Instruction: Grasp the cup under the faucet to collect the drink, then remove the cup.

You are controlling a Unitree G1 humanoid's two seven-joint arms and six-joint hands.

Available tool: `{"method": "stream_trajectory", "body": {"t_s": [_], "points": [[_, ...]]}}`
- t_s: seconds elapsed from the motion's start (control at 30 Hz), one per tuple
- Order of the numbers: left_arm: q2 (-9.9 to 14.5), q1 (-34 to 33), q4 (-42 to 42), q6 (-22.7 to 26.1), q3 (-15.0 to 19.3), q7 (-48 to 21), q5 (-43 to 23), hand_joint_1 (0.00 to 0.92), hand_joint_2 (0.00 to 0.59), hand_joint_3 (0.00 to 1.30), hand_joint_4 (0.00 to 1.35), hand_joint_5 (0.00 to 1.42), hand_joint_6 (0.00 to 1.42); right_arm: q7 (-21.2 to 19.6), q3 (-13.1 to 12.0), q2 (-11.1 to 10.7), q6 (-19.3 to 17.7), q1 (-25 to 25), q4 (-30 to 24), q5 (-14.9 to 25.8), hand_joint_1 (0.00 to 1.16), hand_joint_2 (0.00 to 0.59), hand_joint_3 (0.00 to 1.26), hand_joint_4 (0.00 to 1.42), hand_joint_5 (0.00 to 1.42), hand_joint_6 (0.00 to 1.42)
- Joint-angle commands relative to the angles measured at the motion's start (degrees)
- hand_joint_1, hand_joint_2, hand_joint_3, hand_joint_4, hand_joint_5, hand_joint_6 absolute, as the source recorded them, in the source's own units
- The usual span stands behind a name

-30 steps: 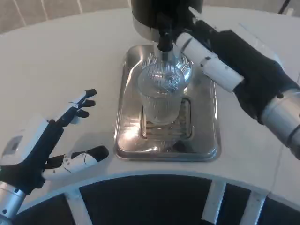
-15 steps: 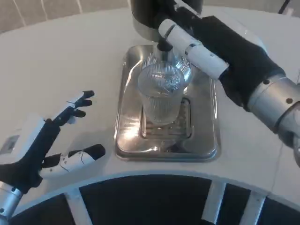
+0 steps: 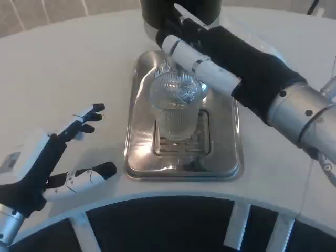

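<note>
On the shiny steel drip tray (image 3: 137,157) stood the ribbed clear plastic cup (image 3: 177,113); my right hand (image 3: 220,52) reached above it, grip unclear, my left hand (image 3: 55,157) released above the worktop (image 3: 63,68).

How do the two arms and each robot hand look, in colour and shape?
The right forearm is a silver cylinder; a black covering joins it to the right robot hand, whose fingers are white, rounded and segmented with black parts. The left robot hand has a white, boxy back with a small grey marking, black sides, and slim white fingers with black tips. A thin black cable is visible at the top right.
</note>
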Motion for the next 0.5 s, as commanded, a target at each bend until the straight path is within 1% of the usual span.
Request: {"method": "stream_trajectory", "body": {"t_s": [0.03, 0.07, 0.17, 0.2, 0.3, 0.37, 0.5], "points": [[0.5, 0.9, 0.6, 0.4, 0.6, -0.7, -0.7, 0.065, 0.074, 0.19, 0.22, 0.33, 0.38, 1.5, 3.9, -2.1, -1.5, -1.3, -1.3, 0.5, 0.00, 0.462, 0.00, 0.00, 0.00, 0.00], [0.5, 0.9, 0.7, 0.4, 0.6, -0.7, -0.8, 0.065, 0.074, 0.19, 0.22, 0.33, 0.38, 1.4, 4.4, -2.6, -1.8, -1.4, -1.4, 0.3, 0.00, 0.463, 0.00, 0.00, 0.00, 0.00], [0.6, 0.9, 0.8, 0.4, 0.6, -0.8, -0.8, 0.064, 0.074, 0.19, 0.22, 0.33, 0.38, 1.7, 7.0, -4.5, -3.6, -2.2, -1.9, -1.5, 0.00, 0.464, 0.00, 0.00, 0.00, 0.00], [0.6, 0.9, 0.8, 0.4, 0.6, -0.8, -0.9, 0.064, 0.074, 0.19, 0.22, 0.33, 0.38, 1.8, 8.3, -5.4, -4.6, -2.5, -2.1, -2.6, 0.00, 0.464, 0.00, 0.00, 0.00, 0.00], [0.6, 1.0, 0.8, 0.3, 0.7, -0.9, -1.0, 0.064, 0.074, 0.19, 0.22, 0.33, 0.38, 2.2, 11.4, -7.2, -6.7, -3.0, -2.5, -5.4, 0.00, 0.464, 0.00, 0.00, 0.00, 0.00], [0.6, 1.0, 0.8, 0.3, 0.7, -0.9, -1.0, 0.064, 0.074, 0.19, 0.22, 0.33, 0.38, 2.5, 13.0, -7.8, -7.9, -3.3, -2.6, -7.3, 0.00, 0.465, 0.00, 0.00, 0.00, 0.00], [0.5, 1.2, 0.6, 0.4, 0.7, -1.2, -1.2, 0.064, 0.074, 0.19, 0.22, 0.33, 0.38, 3.4, 15.0, -8.6, -10.7, -2.8, -2.7, -11.4, 0.00, 0.465, 0.00, 0.00, 0.00, 0.00]]}}
